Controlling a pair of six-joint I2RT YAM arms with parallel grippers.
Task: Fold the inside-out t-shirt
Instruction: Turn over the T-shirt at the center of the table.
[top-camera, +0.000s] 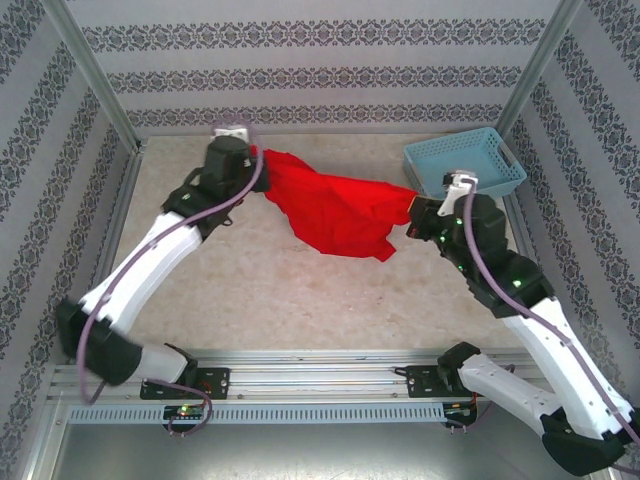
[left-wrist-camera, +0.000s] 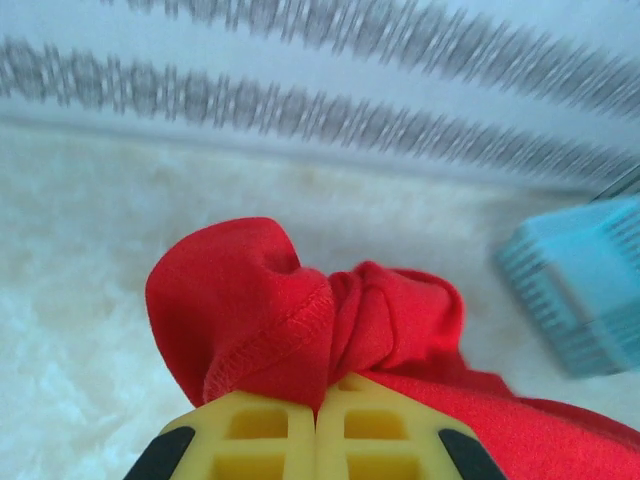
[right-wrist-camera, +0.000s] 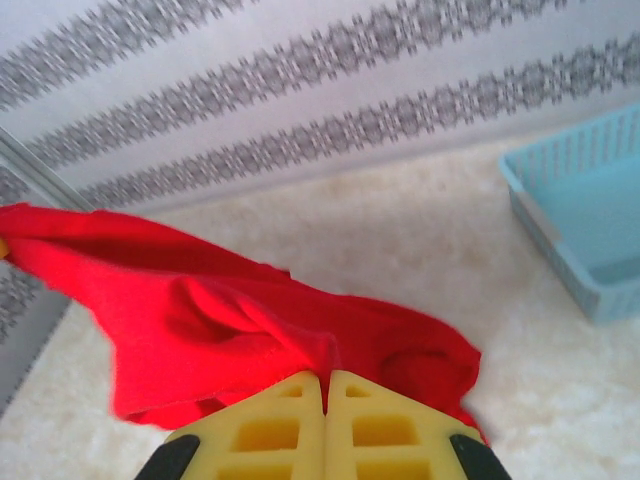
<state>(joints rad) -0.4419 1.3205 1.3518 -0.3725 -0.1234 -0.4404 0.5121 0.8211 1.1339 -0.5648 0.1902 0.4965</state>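
Top external view: red t-shirt (top-camera: 335, 215) is held stretched between left claw (top-camera: 256, 153) and right claw (top-camera: 414, 207), both clamped on bunched fabric; slippage may be caused by further tension.

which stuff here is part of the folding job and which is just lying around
In the job: t-shirt, pinched by the left hand and the right hand.
Lying about: basket.

2 arms (top-camera: 150, 262): white links, black joints | cables (top-camera: 258, 178): purple | fingers (left-wrist-camera: 265, 430): yellow, grid-moulded, black-edged
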